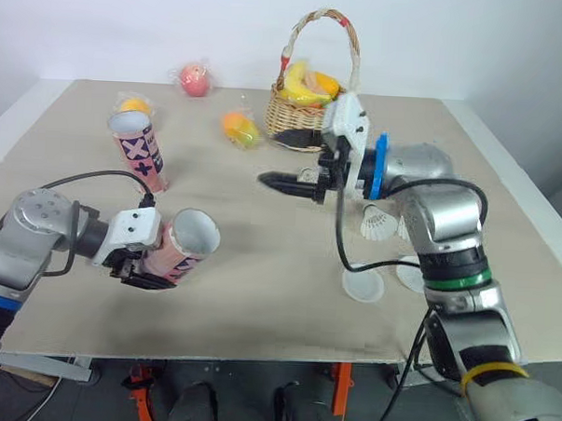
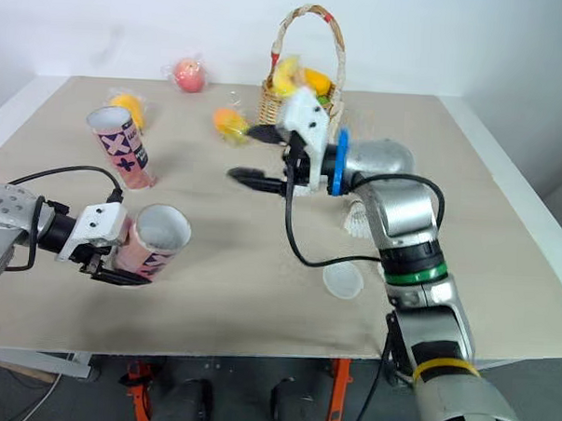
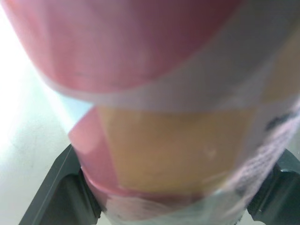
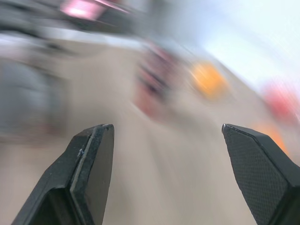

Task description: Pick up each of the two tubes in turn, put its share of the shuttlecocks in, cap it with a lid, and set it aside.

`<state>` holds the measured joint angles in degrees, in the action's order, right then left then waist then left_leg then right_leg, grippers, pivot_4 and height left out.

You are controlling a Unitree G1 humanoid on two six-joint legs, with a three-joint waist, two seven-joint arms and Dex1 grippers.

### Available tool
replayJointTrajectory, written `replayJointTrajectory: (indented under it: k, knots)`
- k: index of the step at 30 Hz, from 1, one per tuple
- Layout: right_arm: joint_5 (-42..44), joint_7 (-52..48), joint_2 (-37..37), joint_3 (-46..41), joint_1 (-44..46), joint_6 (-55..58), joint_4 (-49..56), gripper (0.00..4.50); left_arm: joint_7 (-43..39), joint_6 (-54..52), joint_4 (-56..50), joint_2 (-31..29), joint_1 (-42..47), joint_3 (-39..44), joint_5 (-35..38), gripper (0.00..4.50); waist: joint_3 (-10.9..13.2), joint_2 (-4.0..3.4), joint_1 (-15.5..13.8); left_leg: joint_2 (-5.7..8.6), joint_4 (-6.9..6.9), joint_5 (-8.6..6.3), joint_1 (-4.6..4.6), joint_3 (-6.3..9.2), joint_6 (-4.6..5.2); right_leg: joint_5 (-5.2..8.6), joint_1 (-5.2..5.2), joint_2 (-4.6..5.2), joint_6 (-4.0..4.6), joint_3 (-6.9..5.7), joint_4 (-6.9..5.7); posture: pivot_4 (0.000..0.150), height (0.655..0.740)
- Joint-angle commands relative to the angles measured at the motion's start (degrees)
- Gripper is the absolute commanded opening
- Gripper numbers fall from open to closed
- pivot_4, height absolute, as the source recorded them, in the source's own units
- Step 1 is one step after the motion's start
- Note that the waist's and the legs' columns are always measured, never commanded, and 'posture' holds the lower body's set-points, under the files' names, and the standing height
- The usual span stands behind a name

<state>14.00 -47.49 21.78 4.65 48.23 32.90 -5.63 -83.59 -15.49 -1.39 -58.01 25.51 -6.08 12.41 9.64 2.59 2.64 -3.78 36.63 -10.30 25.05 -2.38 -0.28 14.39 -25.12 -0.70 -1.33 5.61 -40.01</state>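
Note:
My left gripper [image 1: 165, 261] is shut on a pink tube [image 1: 186, 244], held tilted low over the table's front left with its open mouth toward the right; in the left wrist view the tube [image 3: 154, 117] sits between both fingers [image 3: 58, 187]. A second pink tube [image 1: 140, 150] stands upright at the back left. My right gripper [image 1: 269, 158] hovers open and empty above mid-table, pointing left, its fingers [image 4: 89, 173] wide apart. White shuttlecocks lie on the table under the right forearm. Two white lids [image 1: 364, 284] [image 1: 411, 272] lie near the front right.
A wicker basket [image 1: 308, 114] with fruit stands at the back centre, just behind the right gripper. A red fruit [image 1: 195, 79], an orange one [image 1: 134, 104] and an orange-green one [image 1: 240, 128] lie wrapped along the back. The table's front edge [image 1: 256, 345] is close.

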Motion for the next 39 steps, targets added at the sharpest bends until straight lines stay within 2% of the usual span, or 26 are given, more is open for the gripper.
replayJointTrajectory:
  k: [1,4,9,15,31,32,34,38,39]
  knots:
    - [-2.17,14.78,-3.54,-3.85,-5.03,8.86,7.52,3.95,0.33,-0.96,-2.75,-1.01,-1.57,1.45,1.24,3.34,0.01,-0.04,0.06,0.00,-0.03,0.00,0.04,0.00,0.00,0.00,-0.06,-0.01,0.01,0.03,-0.01,0.150,0.7400]
    - [-3.61,21.73,-6.98,-3.87,-8.08,11.06,11.01,3.95,0.47,-1.30,-3.21,-1.21,-2.21,1.95,1.34,3.34,0.05,-0.10,0.13,0.02,-0.07,0.00,0.12,-0.02,-0.01,0.02,-0.15,-0.03,-0.01,0.09,-0.02,0.150,0.7400]
    - [-5.85,27.30,-10.88,-2.51,-6.67,8.67,6.05,3.95,0.56,-1.28,-3.13,-1.16,-2.15,2.06,1.27,3.34,0.04,-0.09,0.22,0.06,-0.08,0.00,0.10,-0.02,-0.01,0.19,-0.11,-0.04,-0.30,0.15,-0.02,0.150,0.7400]
    - [-8.32,31.54,-12.86,-2.94,-1.68,5.24,-7.13,3.95,1.12,-1.23,-3.15,-1.35,-2.65,2.49,1.29,3.34,0.04,-0.09,0.28,0.09,-0.04,0.01,0.10,-0.04,-0.02,0.16,-0.10,-0.03,-0.37,0.20,-0.01,0.150,0.7400]
    - [-14.20,37.15,-18.11,-2.48,14.86,-17.14,-47.08,3.95,2.77,-2.57,-4.85,-1.40,-3.77,3.00,2.32,3.34,0.04,-0.10,0.94,0.15,-0.12,0.01,0.11,0.01,-0.02,0.13,-0.08,-0.02,-0.27,0.24,-0.01,0.150,0.7400]
    - [-15.11,38.81,-17.92,-2.37,15.86,-18.50,-49.67,3.57,2.84,-2.65,-4.95,-1.41,-3.82,3.09,2.38,3.34,0.04,-0.10,0.94,0.16,-0.12,0.01,0.11,0.02,-0.02,0.14,-0.08,-0.02,-0.27,0.24,-0.01,0.150,0.7400]
    - [-16.02,41.20,-17.67,-2.66,17.47,-20.49,-53.46,3.10,3.01,-2.80,-5.15,-1.39,-3.90,3.20,2.45,3.34,0.05,-0.10,0.94,0.18,-0.12,0.01,0.11,0.02,-0.02,0.14,-0.08,0.00,-0.27,0.24,-0.01,0.150,0.7400]
    - [-16.34,41.27,-17.59,-2.99,18.60,-23.03,-55.21,1.13,3.36,-3.36,-5.82,-1.14,-3.94,3.39,2.86,3.34,0.05,-0.11,0.99,0.20,-0.15,0.01,0.12,0.01,-0.02,0.15,-0.08,0.02,-0.27,0.25,-0.01,0.150,0.7400]
    - [-16.39,41.17,-17.56,-3.01,18.60,-23.25,-55.18,0.83,3.39,-3.52,-5.96,-1.06,-3.91,3.42,2.97,3.34,0.05,-0.11,1.00,0.20,-0.15,0.01,0.12,0.02,-0.02,0.15,-0.09,0.01,-0.27,0.25,-0.01,0.150,0.7400]
